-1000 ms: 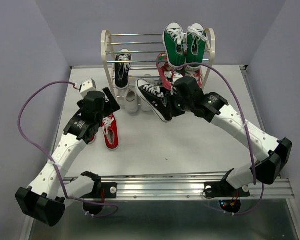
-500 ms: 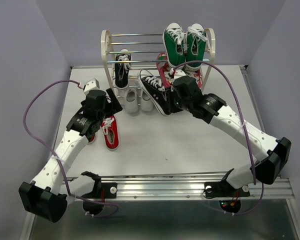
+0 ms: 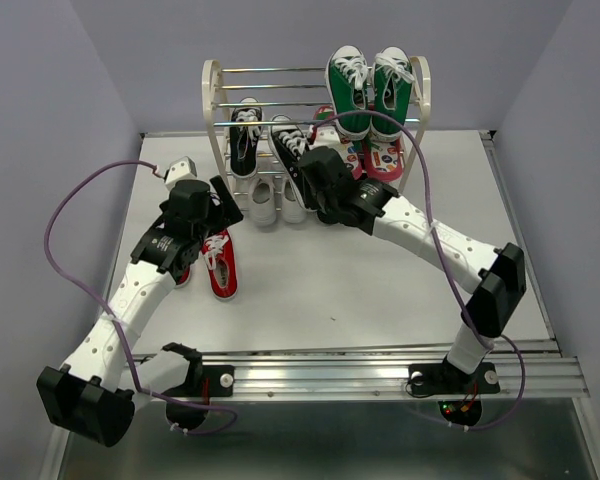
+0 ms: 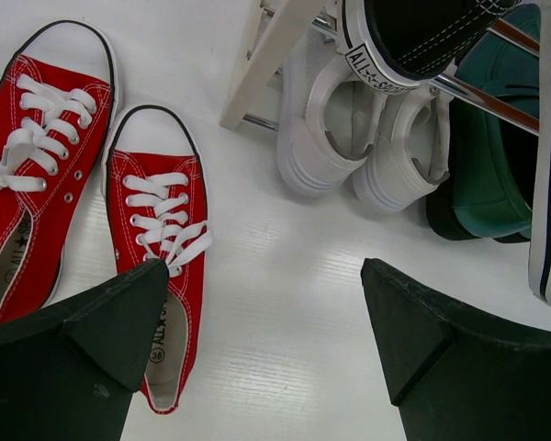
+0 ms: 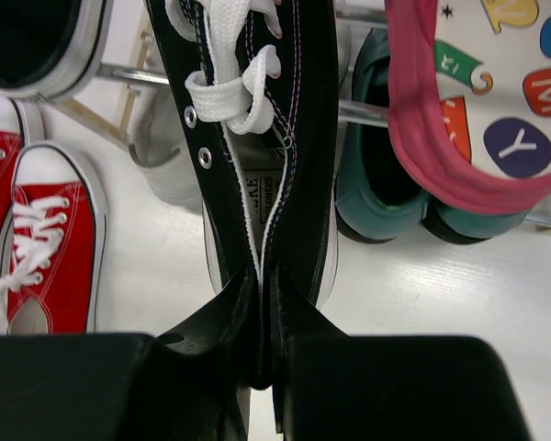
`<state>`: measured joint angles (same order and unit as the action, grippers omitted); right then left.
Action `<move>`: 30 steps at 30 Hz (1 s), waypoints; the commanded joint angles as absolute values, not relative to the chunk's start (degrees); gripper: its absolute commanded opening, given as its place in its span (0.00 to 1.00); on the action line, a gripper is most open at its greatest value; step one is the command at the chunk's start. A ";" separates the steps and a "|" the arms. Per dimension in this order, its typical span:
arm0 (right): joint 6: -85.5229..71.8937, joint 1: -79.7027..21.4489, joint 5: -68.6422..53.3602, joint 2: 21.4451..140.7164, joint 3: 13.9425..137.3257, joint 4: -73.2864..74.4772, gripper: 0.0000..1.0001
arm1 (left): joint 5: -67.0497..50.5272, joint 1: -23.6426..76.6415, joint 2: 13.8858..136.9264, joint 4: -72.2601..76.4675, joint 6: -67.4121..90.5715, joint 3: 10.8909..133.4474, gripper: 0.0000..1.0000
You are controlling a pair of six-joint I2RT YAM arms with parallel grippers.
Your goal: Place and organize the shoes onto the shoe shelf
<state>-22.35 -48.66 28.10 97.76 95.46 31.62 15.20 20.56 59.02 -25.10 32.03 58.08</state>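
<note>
The left claw (image 4: 266, 312) hangs well above the white tabletop (image 4: 285, 266), its black fingers (image 4: 92, 358) spread wide with nothing between them. Under its left finger and just beyond lies the pair of red canvas sneakers with white laces (image 4: 161, 248), side by side on the table, toe caps pointing ahead of the claw. Farther ahead and a little to its right, the pair of all-white lace-up sneakers (image 4: 317, 138) sits on the lowest rods of the shoe shelf (image 3: 212, 100), a small rack of cream rounded side frames and thin silver rods. The right claw (image 5: 262, 340) is pinched narrow on the canvas side wall of a black lace-up sneaker with white sole (image 5: 289, 119), near its heel. The shoe stretches straight ahead of the claw, across a silver rod in the shelf's left half. Whether its sole bears on the rods cannot be told. Ahead and just left of it, the matching black sneaker (image 3: 245, 135) already stands on that tier. To the claw's right are the pink patterned flip-flops with coloured letters (image 5: 468, 110), with dark green shoes (image 5: 381, 193) below them at the bottom of the rack. Farthest off, on the right of the top tier, stands a pair of green high-tops with white laces (image 3: 352, 95).
</note>
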 commanded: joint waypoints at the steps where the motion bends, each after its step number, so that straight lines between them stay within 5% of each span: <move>1: -24.60 -49.83 38.05 99.22 104.22 21.97 0.01 | 16.08 20.04 56.78 -23.64 31.64 57.48 0.99; 30: -37.00 -52.11 49.48 118.92 126.38 29.18 0.07 | 14.68 19.34 54.41 -23.38 32.43 55.99 0.99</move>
<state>-34.39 -51.09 44.47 120.11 121.47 32.82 14.90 19.75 56.84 -25.12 32.45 56.66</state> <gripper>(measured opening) 0.114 0.986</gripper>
